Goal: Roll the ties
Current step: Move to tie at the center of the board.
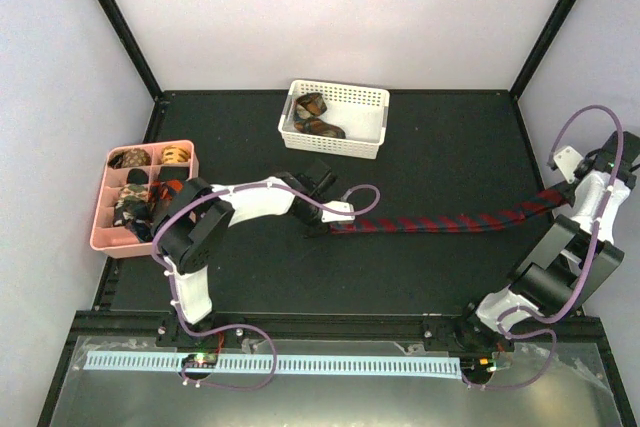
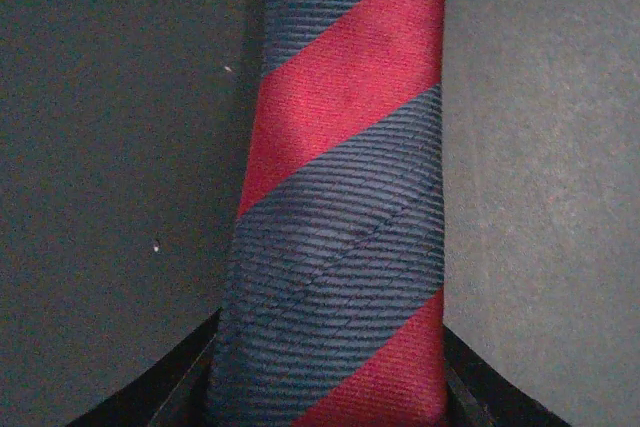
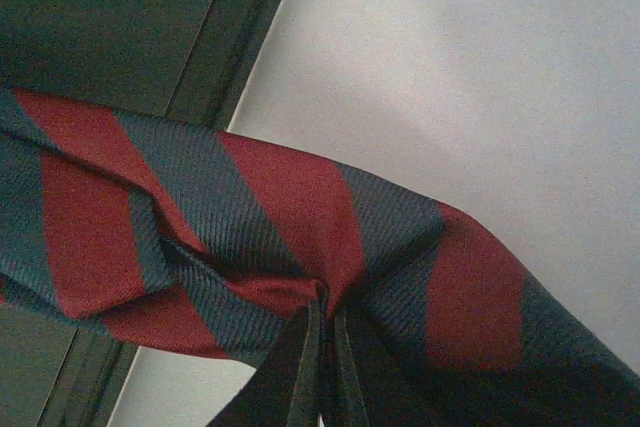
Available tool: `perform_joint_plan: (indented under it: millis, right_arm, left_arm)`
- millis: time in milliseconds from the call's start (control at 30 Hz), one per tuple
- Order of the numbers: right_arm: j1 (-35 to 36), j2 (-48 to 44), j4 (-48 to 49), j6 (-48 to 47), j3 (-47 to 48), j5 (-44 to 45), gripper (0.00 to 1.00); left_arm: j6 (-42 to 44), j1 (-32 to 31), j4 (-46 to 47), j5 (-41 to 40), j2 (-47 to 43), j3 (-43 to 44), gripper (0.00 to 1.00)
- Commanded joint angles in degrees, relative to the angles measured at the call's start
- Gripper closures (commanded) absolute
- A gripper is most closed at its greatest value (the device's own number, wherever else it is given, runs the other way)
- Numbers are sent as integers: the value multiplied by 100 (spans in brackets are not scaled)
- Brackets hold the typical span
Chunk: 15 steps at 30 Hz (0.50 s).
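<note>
A long tie with red and dark diagonal stripes lies stretched across the black table from the middle to the right edge. My left gripper is at its left end. In the left wrist view the tie fills the gap between the two black fingers, which press against both of its edges. My right gripper holds the right end lifted off the table. In the right wrist view its fingertips are pinched together on bunched fabric of the tie.
A white basket at the back centre holds a loosely folded tie. A pink compartment tray at the left holds several rolled ties, beside the left arm's elbow. Black frame posts stand at the rear corners.
</note>
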Motion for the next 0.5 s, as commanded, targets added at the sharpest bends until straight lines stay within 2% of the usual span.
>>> perform_joint_plan:
  millis: [0,67,133,167,233,267,333,467]
  right_arm:
    - [-25,-8,178,-177,-218,109,95]
    - [-25,-15,141,-201,-249,50,93]
    - [-10,-32,-61,-158,-205,-146,84]
    - [14,-40,-232,-131,-169,-204,73]
    - [26,-63,-578,-69,-77,-393,41]
    - [26,-81,-716,-39,-33,-471,30]
    - [26,-118,-976,55,136,-681,21]
    - [37,-177,-1623,377,651,-1565,5]
  left_arm:
    - [-364,-60,152,-214,-63,-108,56]
    - [-394,-76,113,-94,-93,-107,54]
    - [-459,-78,80,-82,-104,-91,48]
    - [-489,-74,65,-84,-119,-82,41]
    - [-548,-19,82,-21,-287,-143,24]
    - [-591,40,120,23,-420,-202,17]
    - [-650,196,127,223,-764,-302,3]
    - [-853,702,122,722,-1663,-431,1]
